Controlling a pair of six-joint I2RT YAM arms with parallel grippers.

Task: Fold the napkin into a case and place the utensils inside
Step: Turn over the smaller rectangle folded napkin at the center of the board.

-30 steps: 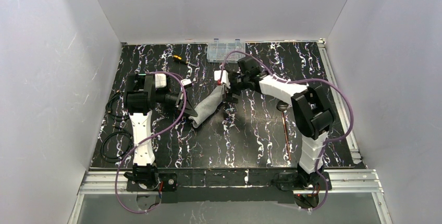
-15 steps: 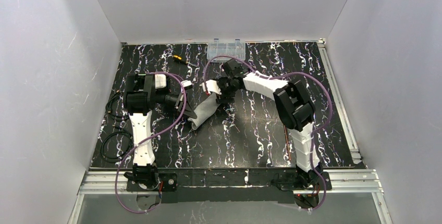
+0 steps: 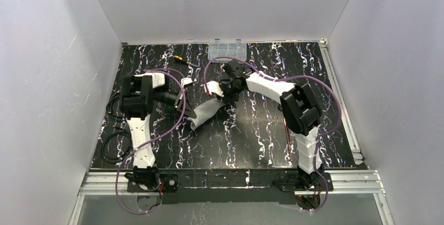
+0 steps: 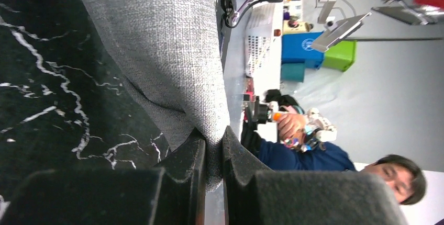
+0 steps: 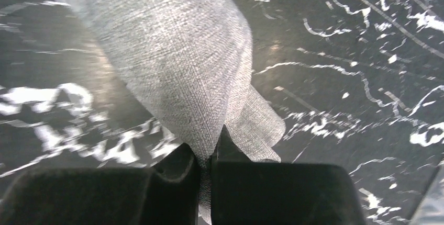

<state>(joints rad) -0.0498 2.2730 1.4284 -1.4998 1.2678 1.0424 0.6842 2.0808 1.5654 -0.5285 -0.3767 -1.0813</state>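
Pinched at opposite ends between the closed fingers of left gripper (image 4: 213, 142) and right gripper (image 5: 207, 150): woven light-grey napkin (image 3: 204, 112), bunched into narrow strip, mid-table. Open marbled black tabletop (image 3: 235, 142) toward near edge.

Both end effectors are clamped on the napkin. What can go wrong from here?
1. The left end effector and right end effector each pinch only an edge of the napkin; tension could pull it free.
2. The napkin is bunched into a strip between them, so the next fold may crease.
3. A utensil lies close by the right arm; a sweep might knock it.
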